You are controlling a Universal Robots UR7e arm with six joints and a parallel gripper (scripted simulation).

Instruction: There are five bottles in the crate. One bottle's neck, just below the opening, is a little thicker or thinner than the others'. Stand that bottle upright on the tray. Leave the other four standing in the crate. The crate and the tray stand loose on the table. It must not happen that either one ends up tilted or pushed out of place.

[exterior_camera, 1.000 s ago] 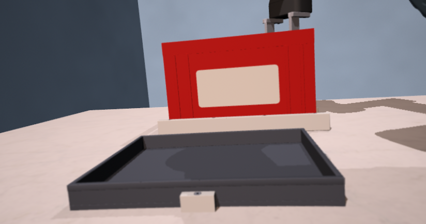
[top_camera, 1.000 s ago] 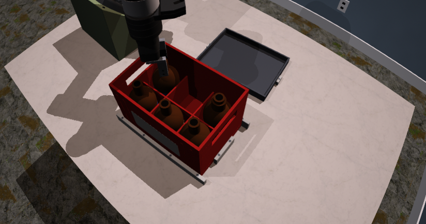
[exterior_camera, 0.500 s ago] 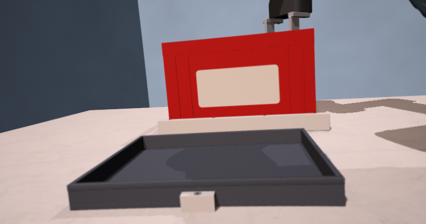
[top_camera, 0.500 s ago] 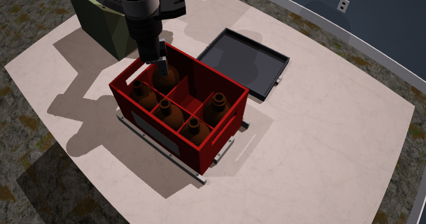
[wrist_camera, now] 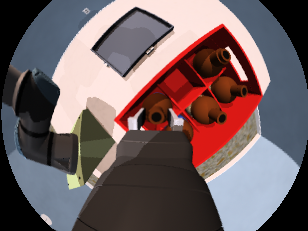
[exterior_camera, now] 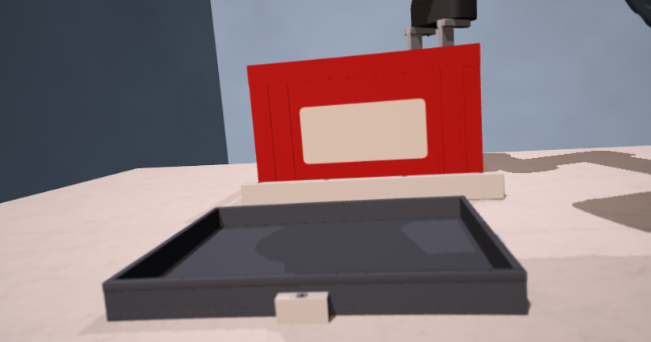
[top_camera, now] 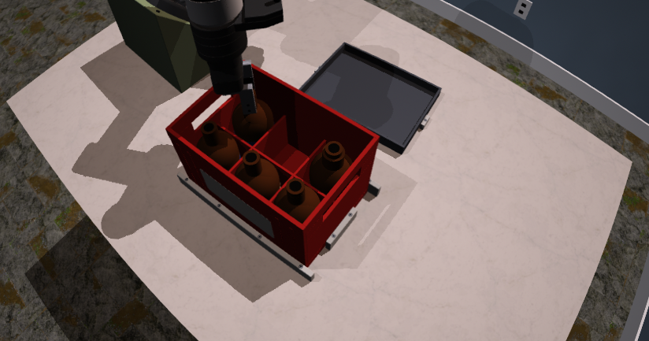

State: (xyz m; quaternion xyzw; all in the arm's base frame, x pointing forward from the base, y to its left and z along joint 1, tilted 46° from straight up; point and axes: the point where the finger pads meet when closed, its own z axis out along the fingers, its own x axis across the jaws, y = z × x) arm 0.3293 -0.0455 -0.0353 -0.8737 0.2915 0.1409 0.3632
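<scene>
The red crate (top_camera: pixel 317 239) (exterior_camera: pixel 364 82) (wrist_camera: pixel 205 146) stands on the table with five brown bottles upright in it. My gripper (top_camera: pixel 250 94) (exterior_camera: pixel 430 41) (wrist_camera: pixel 156 113) points down into the back left compartment. Its fingers stand open on either side of the neck of one bottle (top_camera: pixel 250 124) (wrist_camera: pixel 159 101), with gaps in the wrist view. The other bottles (top_camera: pixel 217 150) (top_camera: pixel 261 177) (top_camera: pixel 299 205) (top_camera: pixel 329 170) stand in their compartments. The back right one shows a wide-looking collar; neck differences are hard to judge. The dark tray (top_camera: pixel 394 107) (exterior_camera: pixel 182 301) (wrist_camera: pixel 132 41) is empty. Crate walls hide the fingertips in the exterior view.
One back middle compartment (top_camera: pixel 288 154) (wrist_camera: pixel 179 85) of the crate is empty. Pale strips (top_camera: pixel 258 236) (exterior_camera: pixel 364 189) lie along the crate's sides, and small blocks (top_camera: pixel 424 121) (exterior_camera: pixel 302 307) touch the tray. A green angular block (top_camera: pixel 158 43) (wrist_camera: pixel 95 144) stands left of the crate.
</scene>
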